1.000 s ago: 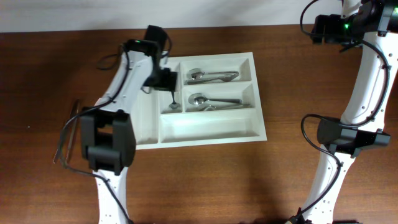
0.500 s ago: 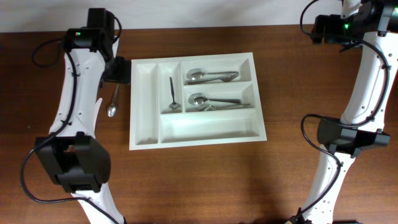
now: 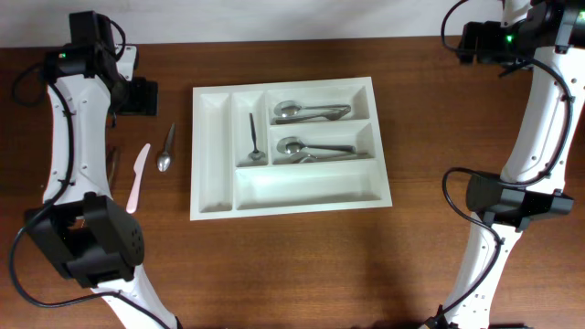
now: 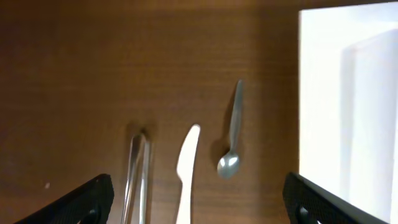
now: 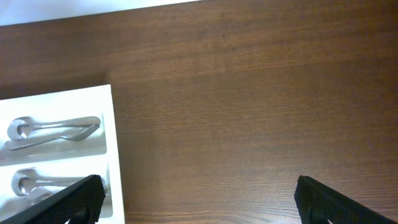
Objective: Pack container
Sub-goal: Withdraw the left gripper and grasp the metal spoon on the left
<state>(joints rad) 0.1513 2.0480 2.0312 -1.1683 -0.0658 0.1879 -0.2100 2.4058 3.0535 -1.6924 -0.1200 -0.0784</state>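
Observation:
The white container (image 3: 212, 155) lies mid-table. Its two upper right compartments hold metal spoons (image 3: 311, 112), and the second narrow compartment holds a small spoon (image 3: 253, 142). The far left and long bottom compartments are bare. My left gripper (image 3: 139, 97) is open and empty, up over the table left of the container. In the left wrist view (image 4: 198, 190) it hangs over a spoon (image 4: 231, 140), a white knife (image 4: 185, 171) and a metal utensil (image 4: 138, 174), with the container's edge (image 4: 323, 93) at right. My right gripper (image 3: 468, 41) is open and empty at the far right back.
On the table left of the container lie a loose spoon (image 3: 165, 149), a white knife (image 3: 137, 176) and a thin metal utensil (image 3: 113, 164). The right wrist view shows its open jaws (image 5: 199, 193) over brown table, with the container's right rim (image 5: 115, 155) and spoons (image 5: 56, 130).
My left arm swung left from over the container's narrow compartment to the table's left side, leaving the small spoon in that compartment. The right arm has not moved.

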